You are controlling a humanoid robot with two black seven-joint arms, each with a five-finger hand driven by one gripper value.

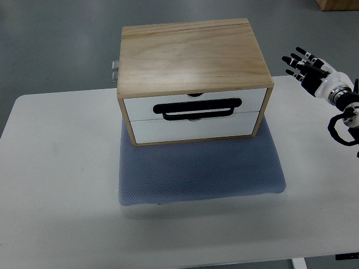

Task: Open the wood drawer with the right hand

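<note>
Approach stage: the drawer is shut and the right robot hand has not reached it.

Nearest, at six o'clock, the white surface (pixel 61 168) lies bare; on it a blue-grey mat (pixel 196 174) carries the wood drawer box (pixel 190 56) at the centre. Its two white drawer fronts sit flush, and the black handle (pixel 197 109) lies across the seam between them, untouched. At three o'clock the right robot hand (pixel 307 66) hovers well apart from the box, fingers spread, holding nothing. The next move likely calls for swinging toward nine o'clock, hooking fingers behind the handle, and pulling toward six o'clock. Nothing blocks that path; the mat's front edge leaves room.
</note>
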